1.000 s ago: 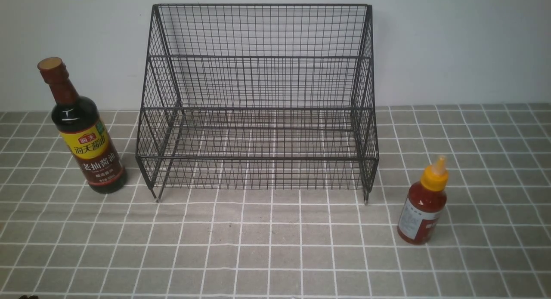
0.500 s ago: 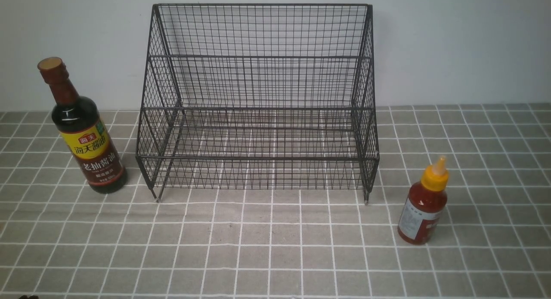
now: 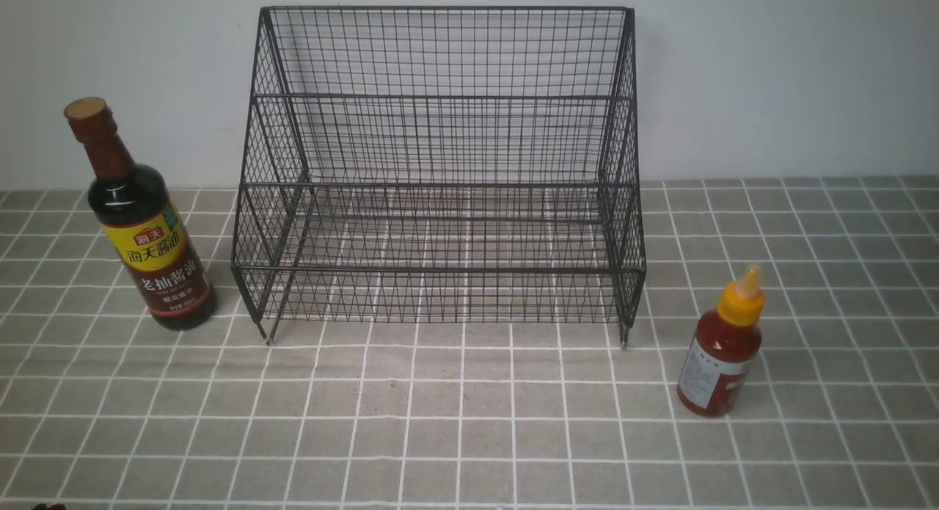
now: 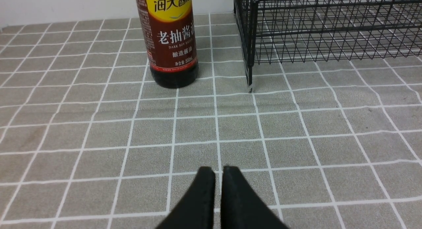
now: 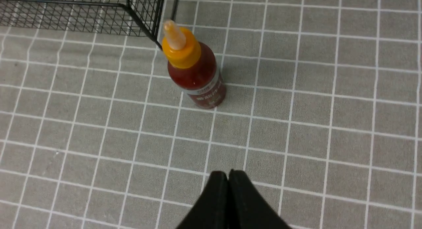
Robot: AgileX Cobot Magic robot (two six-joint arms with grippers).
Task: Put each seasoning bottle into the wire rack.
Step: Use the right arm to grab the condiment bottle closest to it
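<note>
The black wire rack [image 3: 440, 172] stands empty at the back middle of the table. The tall dark soy-sauce bottle [image 3: 139, 231] stands upright left of it; its lower body shows in the left wrist view [image 4: 171, 41]. The short red sauce bottle [image 3: 722, 348] with orange-yellow nozzle cap stands upright right of the rack and nearer to me; it also shows in the right wrist view [image 5: 193, 69]. My left gripper [image 4: 218, 171] is shut and empty, well short of the soy bottle. My right gripper [image 5: 228, 174] is shut and empty, well short of the red bottle. Neither arm shows in the front view.
The table wears a grey cloth with a white grid [image 3: 469, 422]. A plain white wall [image 3: 770, 77] stands right behind the rack. The rack's corner foot [image 4: 250, 87] stands close beside the soy bottle, and another rack corner [image 5: 145, 28] is close to the red bottle.
</note>
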